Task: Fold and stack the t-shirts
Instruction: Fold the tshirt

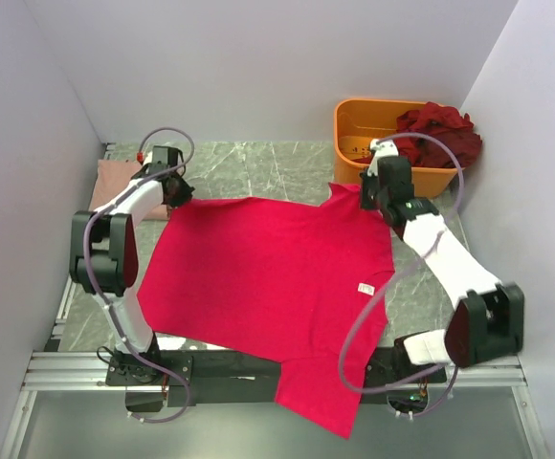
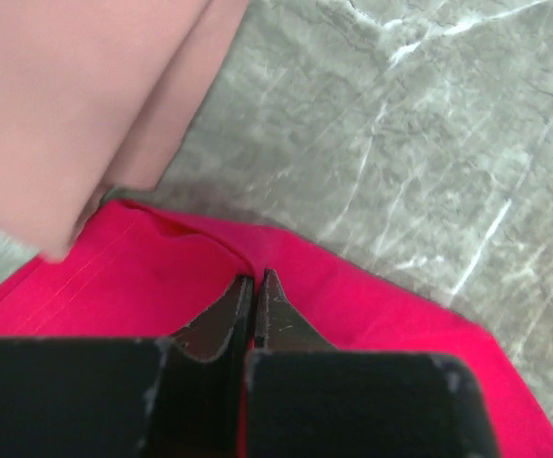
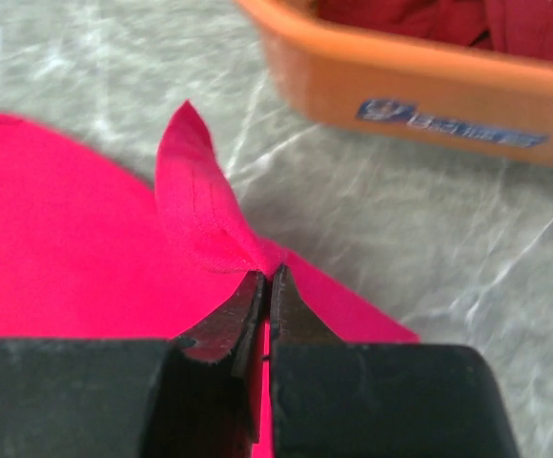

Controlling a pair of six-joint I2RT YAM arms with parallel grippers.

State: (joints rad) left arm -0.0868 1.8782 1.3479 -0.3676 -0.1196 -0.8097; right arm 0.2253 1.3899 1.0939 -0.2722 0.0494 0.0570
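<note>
Bright red tee [image 1: 268,287] is spread on the tabletop [image 1: 258,167], running from both jaws back toward the bases, w/ one part over the near edge. L jaws and R jaws are each pinched shut on a far corner. Only the wrist cams show cloth betw. the tips. Pale pink tee [image 2: 67,105] sits just beside the L corner.

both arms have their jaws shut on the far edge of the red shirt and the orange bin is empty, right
Not quite: the orange bin is not empty. The top external view shows dark maroon cloth heaped in it. The rest stands: both arms' jaws are shut on the far edge of the red shirt.
</note>
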